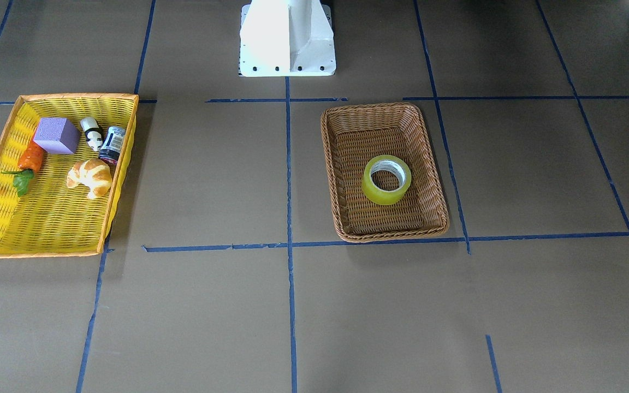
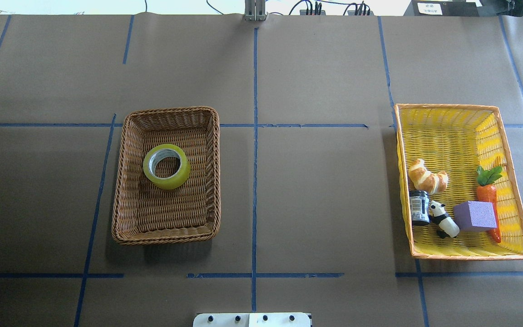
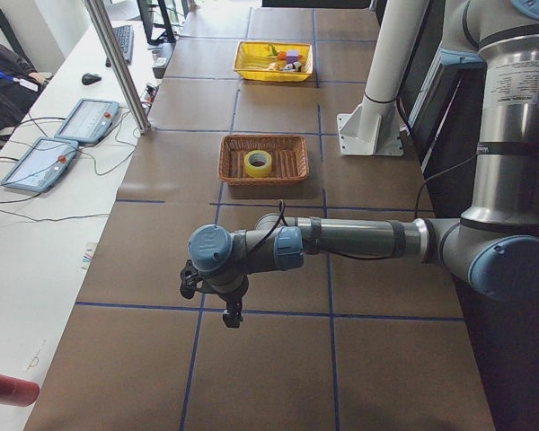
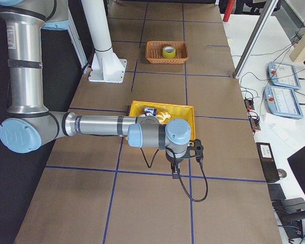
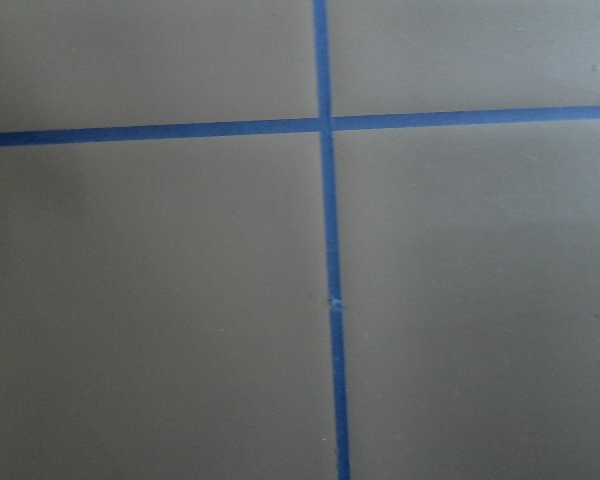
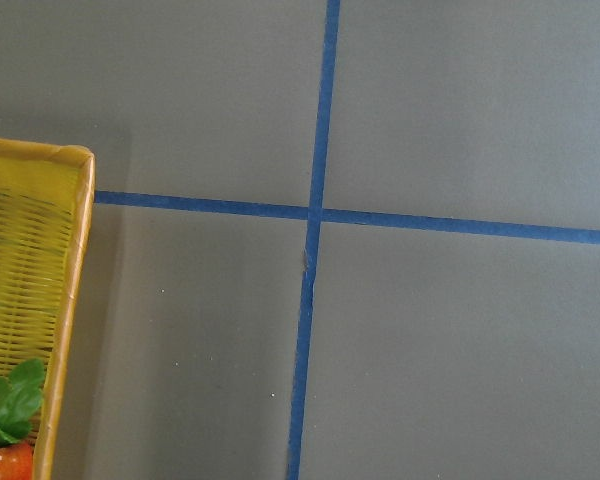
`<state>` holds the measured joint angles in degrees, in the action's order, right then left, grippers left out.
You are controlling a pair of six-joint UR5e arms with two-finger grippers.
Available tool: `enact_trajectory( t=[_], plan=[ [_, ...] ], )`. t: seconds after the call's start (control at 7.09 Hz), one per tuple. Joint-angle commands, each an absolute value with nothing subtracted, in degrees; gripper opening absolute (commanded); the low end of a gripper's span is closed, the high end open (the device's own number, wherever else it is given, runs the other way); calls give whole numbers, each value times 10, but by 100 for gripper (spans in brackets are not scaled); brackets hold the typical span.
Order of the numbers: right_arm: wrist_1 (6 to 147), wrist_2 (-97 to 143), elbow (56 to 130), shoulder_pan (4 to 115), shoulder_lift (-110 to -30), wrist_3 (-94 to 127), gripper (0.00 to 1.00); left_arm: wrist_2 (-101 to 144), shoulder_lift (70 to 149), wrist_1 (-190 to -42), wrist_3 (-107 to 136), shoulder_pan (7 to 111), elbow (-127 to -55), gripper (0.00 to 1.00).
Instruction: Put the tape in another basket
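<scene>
The yellow tape roll lies flat inside the brown wicker basket. Both show in the overhead view, the tape in the basket's far half. My left gripper shows only in the exterior left view, hanging over bare table far from the basket; it is open. My right gripper shows only in the exterior right view, just beyond the yellow basket; it is open too. Both wrist views show table and blue tape lines, the right one also part of the yellow basket and the carrot, with no fingers.
The bright yellow basket with an orange rim holds a croissant, a carrot, a purple block, a toy panda and a small can. The robot's white base stands between the baskets.
</scene>
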<state>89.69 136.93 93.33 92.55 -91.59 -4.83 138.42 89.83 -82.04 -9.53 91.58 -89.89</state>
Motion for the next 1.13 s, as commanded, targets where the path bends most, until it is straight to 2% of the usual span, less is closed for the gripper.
enact_trajectory(
  t=[0.0, 0.99],
  plan=[
    [896, 1378, 933, 926, -916, -47, 100, 1385, 900, -836, -95, 917, -882, 100],
    [896, 1375, 927, 926, -925, -55, 100, 1383, 896, -874, -96, 917, -882, 100]
  ],
)
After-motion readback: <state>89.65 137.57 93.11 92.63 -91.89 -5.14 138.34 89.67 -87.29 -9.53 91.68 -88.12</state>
